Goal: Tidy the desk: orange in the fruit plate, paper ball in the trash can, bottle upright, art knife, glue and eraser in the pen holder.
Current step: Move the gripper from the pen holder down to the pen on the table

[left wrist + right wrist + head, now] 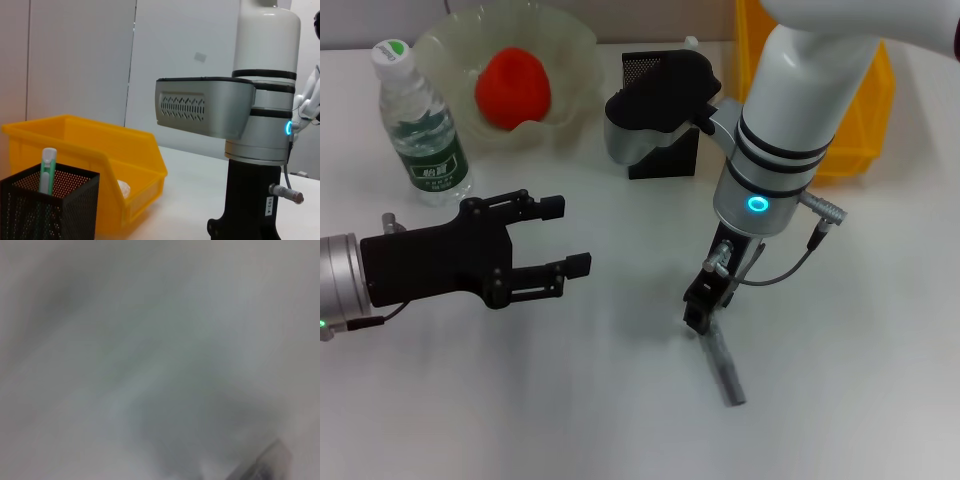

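The grey art knife (722, 368) lies flat on the white table, and my right gripper (699, 316) points straight down at its far end, touching or just above it. The right wrist view is a close blur with a grey edge of the art knife (270, 462) in one corner. My left gripper (568, 236) hovers open and empty at the left. The orange (512, 88) sits in the fruit plate (570, 45). The bottle (420, 125) stands upright. A white-green glue stick (47, 170) stands in the pen holder (45, 210). The paper ball (123, 189) lies in the trash can (100, 160). The eraser is out of view.
The pen holder (645, 70) stands at the back centre, half hidden behind my right wrist's black housing (655, 105). The trash can (865, 120) is at the back right behind my right arm (790, 120). Bare table lies between the two grippers.
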`<state>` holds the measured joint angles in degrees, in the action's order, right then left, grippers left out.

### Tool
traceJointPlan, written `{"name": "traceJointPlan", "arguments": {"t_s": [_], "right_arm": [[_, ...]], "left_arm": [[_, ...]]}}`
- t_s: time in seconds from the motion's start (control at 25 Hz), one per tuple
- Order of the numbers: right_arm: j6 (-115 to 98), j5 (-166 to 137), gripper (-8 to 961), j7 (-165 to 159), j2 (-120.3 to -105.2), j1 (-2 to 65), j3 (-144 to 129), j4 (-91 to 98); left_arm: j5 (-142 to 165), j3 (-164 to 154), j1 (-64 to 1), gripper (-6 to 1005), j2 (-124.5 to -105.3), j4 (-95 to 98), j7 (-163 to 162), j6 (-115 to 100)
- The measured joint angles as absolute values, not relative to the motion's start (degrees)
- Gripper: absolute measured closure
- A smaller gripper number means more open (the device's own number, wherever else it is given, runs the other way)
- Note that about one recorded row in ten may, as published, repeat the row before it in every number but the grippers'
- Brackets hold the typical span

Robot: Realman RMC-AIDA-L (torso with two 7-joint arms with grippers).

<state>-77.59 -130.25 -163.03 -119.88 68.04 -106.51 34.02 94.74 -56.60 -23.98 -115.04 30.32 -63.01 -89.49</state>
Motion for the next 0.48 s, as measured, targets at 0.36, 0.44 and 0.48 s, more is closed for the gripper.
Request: {"name": "traceJointPlan", "arguments": {"t_s": [0.36,0.44,0.48], "right_arm": [[-77.7,-130.2,579,-163.1,-119.88,68.1,-106.5,34.0],[-77.8,-130.2,581,-163.1,-119.88,68.1,-106.5,34.0],[-77.9,-130.3,582,-163.1,-119.88,68.1,-106.6,34.0]], "left_arm": [[94.7,-56.6,-24.2,221,-115.04,30.3,-63.0,-89.6],[94.7,-56.6,-24.2,221,-115.04,30.3,-63.0,-89.6],[94.7,-56.6,-24.2,221,-115.04,30.3,-63.0,-89.7]]}}
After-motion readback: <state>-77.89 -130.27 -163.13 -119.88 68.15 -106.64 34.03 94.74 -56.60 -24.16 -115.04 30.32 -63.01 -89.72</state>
